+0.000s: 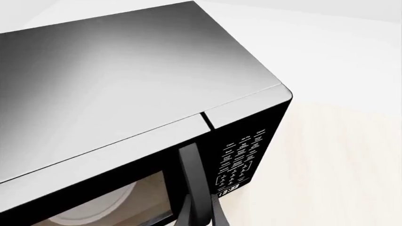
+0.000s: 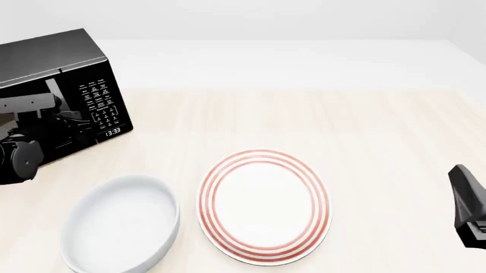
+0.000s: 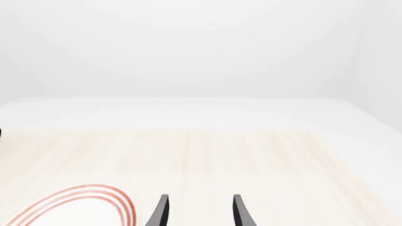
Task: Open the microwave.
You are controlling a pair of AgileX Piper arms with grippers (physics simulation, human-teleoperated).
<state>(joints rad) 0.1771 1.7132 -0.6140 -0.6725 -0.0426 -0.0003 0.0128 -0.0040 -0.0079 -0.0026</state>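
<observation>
Microwave [image 2: 57, 85] sits at the upper left of the front view, at the far-left edge of the surface [image 2: 365, 131], angled so its keypad [image 2: 100, 105] and clock [image 2: 112, 131] face toward frame centre. Door looks shut: in the left wrist view the door top runs flush with the body, with only a thin seam next to the keypad panel.

Left gripper [image 1: 204, 212] is at the door front, low in the left wrist view. 2 dark fingers [image 1: 220, 216] show at the base of the vertical bar handle [image 1: 188, 179], apparently straddling or just beside it. Can't tell from these renders whether the jaws are closed on the bar or parted around it; the contact zone is cut off by the frame edge. In the front view the left arm [image 2: 31, 153] covers the door, so no help there. My read: the arm comes in from the front because the handle needs a pull outward to swing the door.

Turntable [image 1: 94, 207] is visible through the window, pale and round.

Right gripper [image 3: 197, 212] is parked at the lower right of the front view, jaws open, nothing between them, pointing across bare surface. Idle, out of the door's swing path.

Red-ringed plate [image 2: 264, 206] and white bowl [image 2: 120, 230] sit bottom centre and bottom left, just beside each other. The bowl is closest to the microwave; judging by eye, the door could swing toward it.
</observation>
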